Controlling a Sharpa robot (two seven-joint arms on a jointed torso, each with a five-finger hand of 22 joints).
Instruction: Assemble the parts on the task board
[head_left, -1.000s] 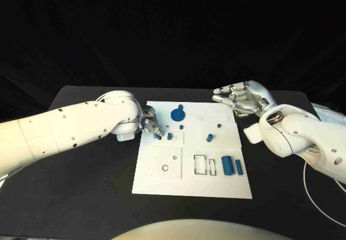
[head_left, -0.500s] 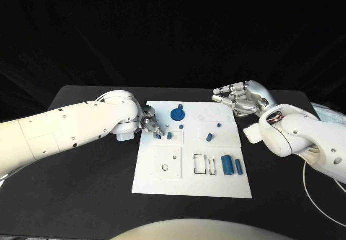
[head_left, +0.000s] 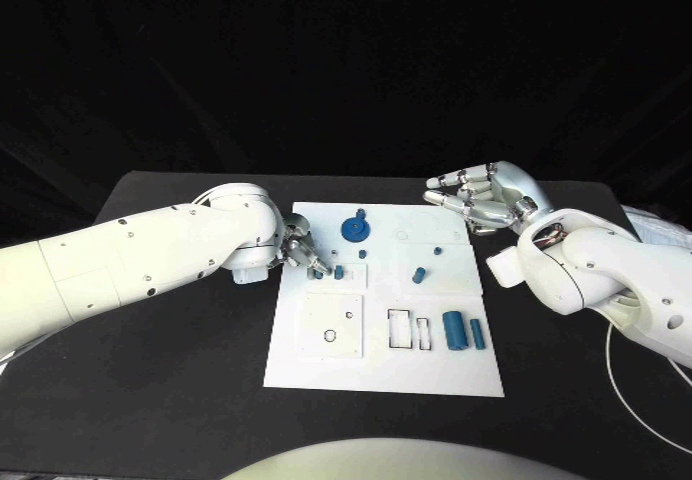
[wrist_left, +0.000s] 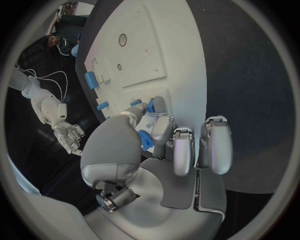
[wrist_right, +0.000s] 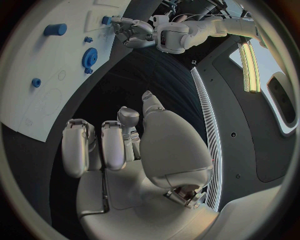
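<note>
On the left side of the task board, near its far end, I am holding my left hand low over the white surface with the thumb and a finger opening around a small blue part that stands in the plate, the other fingers spread so they are not blocking my wrist view of the board. The piece is just beside the blue peg already standing there, which I judge to be because it is already in its seat and I am letting it go. Moving rightward, the blue gear is lying flat near the board's far edge, a short blue pin is waiting in the middle, and two blue cylinders are resting side by side next to the outlined rectangular slots, probably left there for later steps. Further right, off the board's far corner, I am holding my right hand raised above the table, fingers loosely curled but apart and gripping nothing, parked out of the way so it is not crowding the left hand's placement.
</note>
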